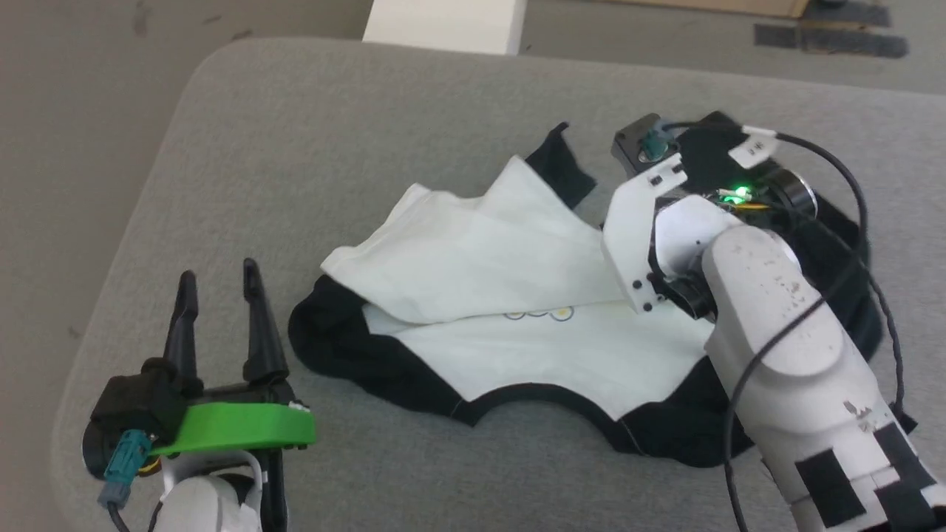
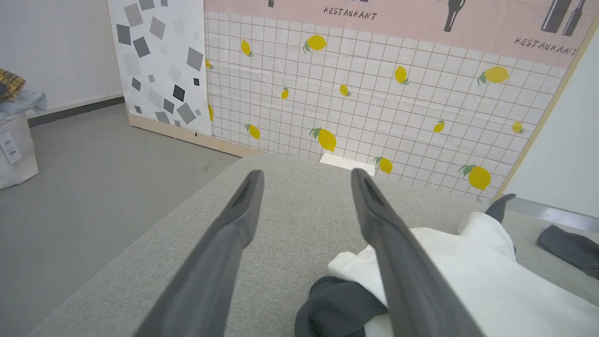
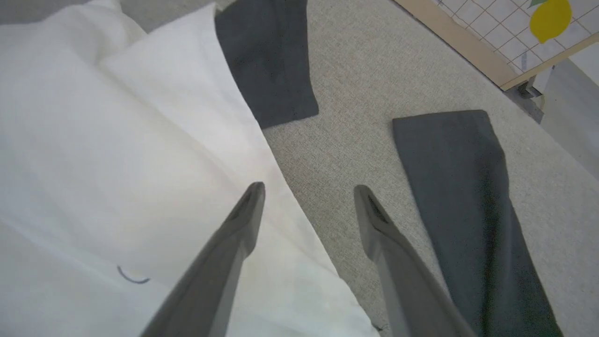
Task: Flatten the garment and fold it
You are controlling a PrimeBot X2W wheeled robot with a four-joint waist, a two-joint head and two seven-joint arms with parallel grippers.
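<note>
We find the garment (image 1: 517,347) lying loosely on a grey padded surface (image 1: 369,111), not flattened. In the head view its long axis runs left to right. The black-trimmed neckline (image 1: 532,389) curves along the near edge, toward the robot, and a black sleeve spreads to each side. A white flap (image 1: 473,251) is folded forward over the body and partly covers the small yellow print (image 1: 539,314).

The left gripper (image 1: 219,270) stands over bare surface just beside the garment's left sleeve (image 1: 325,332). Its fingers are spread and hold nothing; the left wrist view shows the same gap (image 2: 306,172).

In the right wrist view the right gripper (image 3: 308,188) is released and empty, with its fingers parted. One finger (image 3: 234,243) lies over white cloth at the garment's edge and the other over grey surface, with a dark sleeve strip (image 3: 468,210) just beside it. We cannot tell whether either finger touches the cloth.

One container is noted: a white bag (image 2: 16,150) on the floor, well apart from the garment, with plaid and pale blue cloth (image 2: 14,93) heaped at its top.
</note>
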